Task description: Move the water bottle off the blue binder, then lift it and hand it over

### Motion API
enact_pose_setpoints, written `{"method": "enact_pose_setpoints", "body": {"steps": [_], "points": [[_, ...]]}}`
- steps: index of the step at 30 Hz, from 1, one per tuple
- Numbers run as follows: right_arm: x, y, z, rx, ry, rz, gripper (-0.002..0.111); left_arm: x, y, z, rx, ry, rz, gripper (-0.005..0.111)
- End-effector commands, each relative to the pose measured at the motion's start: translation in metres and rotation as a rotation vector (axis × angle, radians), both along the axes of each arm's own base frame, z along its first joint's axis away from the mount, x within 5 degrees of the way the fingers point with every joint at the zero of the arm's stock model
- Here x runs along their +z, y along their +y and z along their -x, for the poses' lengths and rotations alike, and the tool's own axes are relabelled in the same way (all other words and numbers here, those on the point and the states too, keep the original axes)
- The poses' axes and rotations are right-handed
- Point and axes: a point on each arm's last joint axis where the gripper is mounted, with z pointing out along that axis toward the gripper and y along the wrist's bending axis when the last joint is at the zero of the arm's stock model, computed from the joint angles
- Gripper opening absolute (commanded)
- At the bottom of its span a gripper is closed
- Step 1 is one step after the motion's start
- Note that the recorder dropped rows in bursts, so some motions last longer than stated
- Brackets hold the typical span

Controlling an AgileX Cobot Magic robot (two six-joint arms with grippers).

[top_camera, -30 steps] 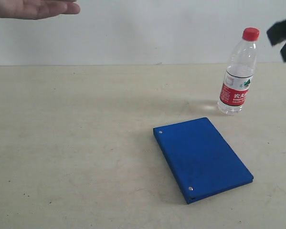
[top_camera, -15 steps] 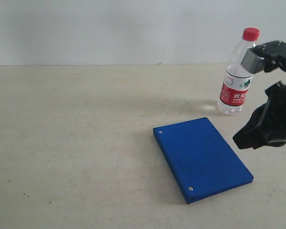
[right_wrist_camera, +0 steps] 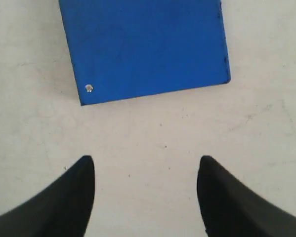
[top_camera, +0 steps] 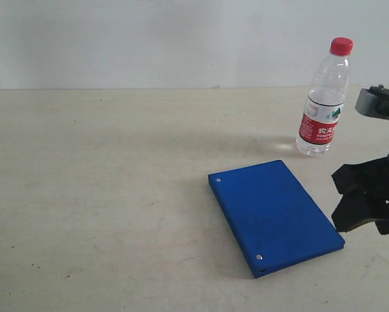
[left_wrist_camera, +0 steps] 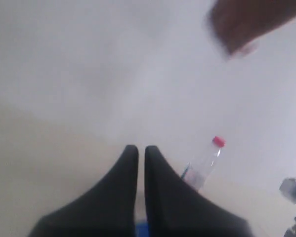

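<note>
The water bottle (top_camera: 324,97) stands upright on the table, off the binder and behind its far right corner; its red cap and red-and-white label show. The blue binder (top_camera: 275,216) lies flat on the table, two silver rivets along its left edge. My right gripper (top_camera: 340,201) hangs open just right of the binder, holding nothing. In the right wrist view it (right_wrist_camera: 147,165) is over bare table with the binder (right_wrist_camera: 148,44) beyond its tips. My left gripper (left_wrist_camera: 141,148) is shut and empty, out of the exterior view, with the bottle (left_wrist_camera: 202,165) far beyond it.
The beige table (top_camera: 103,195) runs back to a plain white wall (top_camera: 181,39). A blurred human hand (left_wrist_camera: 251,22) shows against the wall in the left wrist view. Part of the right arm (top_camera: 379,103) sits at the right edge beside the bottle.
The right arm came in from the upper right, passed beside the bottle and dropped low next to the binder's right edge. The hand at the upper left has left the exterior view.
</note>
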Motion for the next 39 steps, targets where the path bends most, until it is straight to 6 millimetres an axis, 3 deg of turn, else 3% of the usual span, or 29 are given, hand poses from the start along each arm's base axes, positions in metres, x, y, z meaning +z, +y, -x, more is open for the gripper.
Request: {"method": "enact_pose_setpoints", "body": {"steps": [1,3,5,8,10,13,17,20,25,29,30,31,32,33,34,36,39], "points": [[0.025,-0.001,0.009,0.076,-0.075,0.004,0.054,0.081,-0.006,0.014,0.018,-0.291,-0.345,0.005],[0.047,-0.001,0.012,0.123,-0.175,-0.003,0.054,0.099,-0.01,-0.003,-0.058,-0.255,-0.421,0.005],[0.071,0.0,0.017,0.138,-0.278,-0.023,0.054,0.105,-0.015,-0.025,-0.17,-0.173,-0.434,0.005],[0.108,-0.001,0.038,0.197,-0.463,-0.047,0.054,0.1,-0.016,-0.069,-0.283,-0.007,-0.403,0.005],[0.124,-0.006,0.058,0.215,-0.562,-0.03,0.054,0.086,-0.012,-0.097,-0.298,0.11,-0.374,0.005],[0.132,-0.016,0.085,0.183,-0.611,0.037,0.054,0.062,-0.007,-0.129,-0.307,0.266,-0.353,0.005],[0.118,-0.031,0.092,-0.011,-0.642,0.103,0.054,0.027,-0.006,-0.161,-0.368,0.443,-0.293,0.005],[0.087,-0.038,0.078,-0.111,-0.627,0.162,0.054,0.001,-0.013,-0.178,-0.415,0.559,-0.275,0.005],[0.042,-0.032,0.035,-0.215,-0.522,0.129,0.054,-0.039,-0.031,-0.2,-0.456,0.705,-0.212,0.005],[-0.004,-0.016,-0.032,-0.307,-0.241,0.032,0.053,-0.073,-0.053,-0.215,-0.494,0.771,-0.123,0.005],[-0.018,-0.013,-0.049,-0.264,-0.059,-0.016,0.048,-0.083,-0.058,-0.217,-0.519,0.796,-0.085,0.006],[-0.024,-0.009,-0.059,-0.221,0.035,-0.081,0.042,-0.086,-0.06,-0.218,-0.534,0.807,-0.069,0.009],[-0.029,-0.002,-0.075,-0.146,0.157,-0.273,0.027,-0.092,-0.064,-0.217,-0.579,0.827,-0.03,0.021],[-0.029,0.004,-0.083,-0.07,0.189,-0.4,0.019,-0.094,-0.066,-0.217,-0.601,0.836,-0.006,0.029],[-0.024,0.012,-0.1,0.065,0.152,-0.595,0.002,-0.098,-0.069,-0.216,-0.634,0.867,0.057,0.046],[-0.021,0.008,-0.113,0.147,0.065,-0.572,0.001,-0.102,-0.074,-0.214,-0.689,0.901,0.138,0.059],[-0.027,-0.02,-0.115,0.213,0.043,-0.338,0.001,-0.112,-0.082,-0.215,-0.747,0.942,0.181,0.061]]}}
